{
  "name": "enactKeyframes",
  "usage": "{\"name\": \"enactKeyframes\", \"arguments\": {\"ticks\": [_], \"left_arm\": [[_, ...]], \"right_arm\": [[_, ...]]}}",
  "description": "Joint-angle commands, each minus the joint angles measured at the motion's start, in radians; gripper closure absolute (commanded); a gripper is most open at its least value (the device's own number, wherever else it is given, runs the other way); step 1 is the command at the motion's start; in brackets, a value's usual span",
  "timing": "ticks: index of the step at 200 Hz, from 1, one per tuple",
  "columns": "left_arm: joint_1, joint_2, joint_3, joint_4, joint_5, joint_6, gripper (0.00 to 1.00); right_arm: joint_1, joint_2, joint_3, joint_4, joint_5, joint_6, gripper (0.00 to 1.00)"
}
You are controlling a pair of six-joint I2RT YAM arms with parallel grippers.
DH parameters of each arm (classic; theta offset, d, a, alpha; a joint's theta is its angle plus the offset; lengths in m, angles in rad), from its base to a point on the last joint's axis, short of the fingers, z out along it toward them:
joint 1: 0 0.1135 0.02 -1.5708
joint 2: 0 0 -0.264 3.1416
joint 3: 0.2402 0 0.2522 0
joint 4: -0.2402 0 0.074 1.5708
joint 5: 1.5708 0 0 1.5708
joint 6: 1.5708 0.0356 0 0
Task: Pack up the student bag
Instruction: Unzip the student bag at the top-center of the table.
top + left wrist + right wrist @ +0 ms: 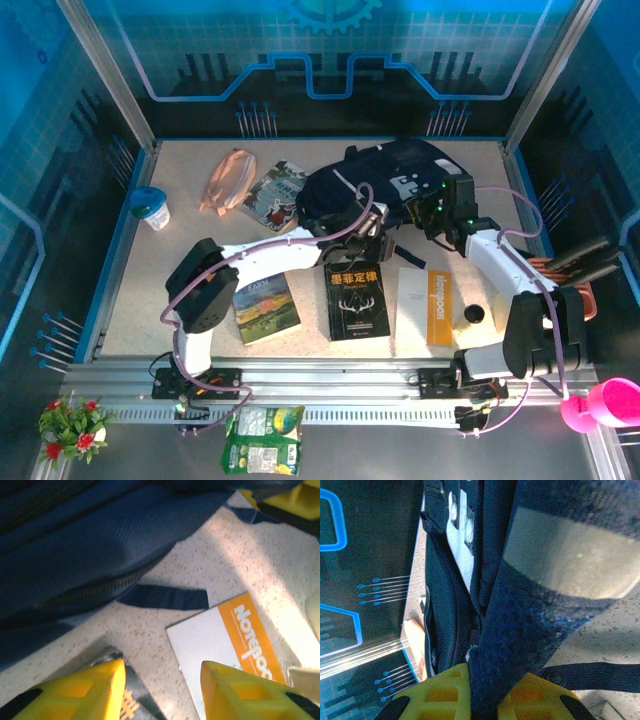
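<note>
The student bag (330, 195) lies just beyond the orange notebook (438, 305). The right gripper (490, 680) pinches its navy fabric; the left gripper (162, 680), spread and empty, hovers above the notebook, facing the bag.

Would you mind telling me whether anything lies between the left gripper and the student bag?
Nothing solid does. The left gripper hangs just short of the student bag; only bare table and the bag's own loose strap end lie between.
</note>
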Motion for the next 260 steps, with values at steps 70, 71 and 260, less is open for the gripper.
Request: {"name": "enactKeyframes", "arguments": {"ticks": [70,71,260], "left_arm": [[-0.006,0.143,0.21,0.092,-0.173,0.08,0.71],[-0.005,0.144,0.211,0.091,-0.175,0.079,0.71],[0.04,0.151,0.166,0.186,-0.169,0.013,0.78]], "right_arm": [[0.019,0.011,0.077,0.022,-0.126,0.079,0.98],[0.02,0.011,0.077,0.022,-0.126,0.079,0.98],[0.005,0.019,0.069,0.086,-0.192,0.157,1.0]]}}
